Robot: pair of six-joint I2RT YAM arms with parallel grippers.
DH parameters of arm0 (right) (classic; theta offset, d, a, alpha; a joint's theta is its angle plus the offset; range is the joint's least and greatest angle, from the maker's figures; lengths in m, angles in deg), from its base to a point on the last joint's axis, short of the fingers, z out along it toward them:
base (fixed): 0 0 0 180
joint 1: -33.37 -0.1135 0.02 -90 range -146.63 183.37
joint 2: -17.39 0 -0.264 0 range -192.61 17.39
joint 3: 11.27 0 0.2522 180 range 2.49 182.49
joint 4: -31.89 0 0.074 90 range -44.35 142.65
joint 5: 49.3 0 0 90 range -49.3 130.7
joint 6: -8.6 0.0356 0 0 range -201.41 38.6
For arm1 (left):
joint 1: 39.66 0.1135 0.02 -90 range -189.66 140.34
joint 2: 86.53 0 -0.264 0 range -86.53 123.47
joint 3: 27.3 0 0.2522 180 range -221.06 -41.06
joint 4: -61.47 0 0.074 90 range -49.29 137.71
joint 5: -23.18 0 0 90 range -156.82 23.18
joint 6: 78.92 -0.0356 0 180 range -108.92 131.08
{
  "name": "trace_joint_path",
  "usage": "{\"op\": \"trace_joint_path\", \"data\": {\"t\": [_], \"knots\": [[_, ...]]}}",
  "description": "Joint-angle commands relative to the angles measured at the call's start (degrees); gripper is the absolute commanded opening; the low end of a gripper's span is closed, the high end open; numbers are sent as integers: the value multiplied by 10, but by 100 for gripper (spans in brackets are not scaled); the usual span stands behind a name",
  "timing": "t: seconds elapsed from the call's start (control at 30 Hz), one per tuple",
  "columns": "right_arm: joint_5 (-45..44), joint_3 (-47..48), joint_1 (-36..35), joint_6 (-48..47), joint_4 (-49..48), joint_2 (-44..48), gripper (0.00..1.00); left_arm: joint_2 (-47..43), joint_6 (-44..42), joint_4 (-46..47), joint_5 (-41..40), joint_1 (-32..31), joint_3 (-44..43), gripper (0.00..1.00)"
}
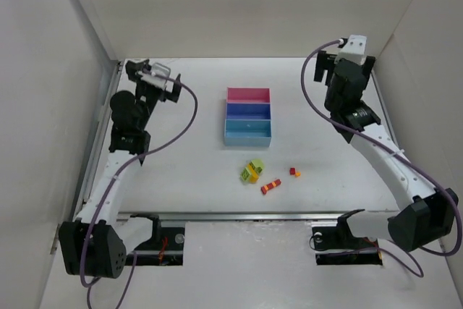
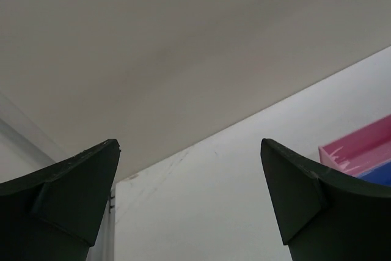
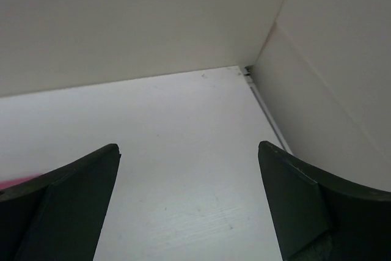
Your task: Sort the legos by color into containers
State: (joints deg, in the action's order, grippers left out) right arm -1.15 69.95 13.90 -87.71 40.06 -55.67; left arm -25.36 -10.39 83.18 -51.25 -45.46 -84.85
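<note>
Worktop (image 1: 188,179): white, boxed by pale walls (image 1: 253,5) at left, back and right. 1 tray (image 1: 225,129) of 3 joined bins sat mid-worktop toward the back: pink bin (image 1: 248,95) farthest from the arms, dark blue bin (image 1: 248,111) in the middle, light blue bin (image 1: 248,131) nearest. Legos, 3 lots, all lay on the worktop in front of the tray, outside the bins: 1 yellow-green lego (image 1: 252,171) nearest the light blue bin; 1 red-and-orange stick (image 1: 271,186) just right of it and closer to the arms, lying at a slant; 1 tiny red-and-orange bit (image 1: 294,171) farther right, apart from both. Left arm (image 1: 116,164) ran up the left side of the worktop. The left hand (image 2: 189,151) was raised near the back left corner, well apart from the legos. Its jaws were spread wide and held nothing, and an edge of the pink bin showed at the right of its wrist view. Right arm (image 1: 383,153) ran up the right side. The right hand (image 3: 188,151) was raised near the back right corner, jaws likewise wide and holding nothing. It faced the seam where the back wall met the right wall. Purple cables (image 1: 181,124) looped along both arms.
</note>
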Motion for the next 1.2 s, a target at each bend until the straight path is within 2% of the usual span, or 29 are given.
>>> {"op": "trace_joint_path", "data": {"t": [0.0,0.03,0.07,0.13,0.17,0.27,0.33,0.47,0.63,0.73,0.8,0.83,0.87,1.03,1.17], "knots": [[98,74,6,42,215,5,100,31,-63,-229,39,-4,-115,100],[176,102,25,77,331,-6,100,44,-63,-264,39,-10,-144,100],[273,134,55,147,377,-28,100,67,-53,-321,39,-11,-193,100],[309,134,61,180,449,-36,98,76,-43,-350,39,-11,-219,100],[349,121,61,189,483,-36,90,76,-30,-350,44,-11,-226,100],[375,41,61,240,509,-18,70,57,-5,-336,53,-11,-200,100],[411,-14,51,247,522,-10,68,52,29,-336,53,-11,-187,100],[397,-42,-1,279,559,-26,66,45,14,-334,86,-11,-151,100],[380,-47,-105,285,599,-83,52,39,13,-301,86,-11,-124,100],[380,-64,-131,285,599,-113,47,33,13,-295,81,-11,-113,100],[374,-71,-137,279,594,-128,47,33,13,-295,81,-11,-113,100],[379,-77,-137,279,594,-141,53,28,13,-295,81,-11,-113,100],[379,-77,-137,279,594,-141,54,28,13,-295,81,-11,-108,100],[364,-77,-137,280,594,-147,58,28,6,-300,95,-11,-108,100],[364,-77,-124,275,594,-195,58,28,11,-300,95,-11,-108,100]]}}
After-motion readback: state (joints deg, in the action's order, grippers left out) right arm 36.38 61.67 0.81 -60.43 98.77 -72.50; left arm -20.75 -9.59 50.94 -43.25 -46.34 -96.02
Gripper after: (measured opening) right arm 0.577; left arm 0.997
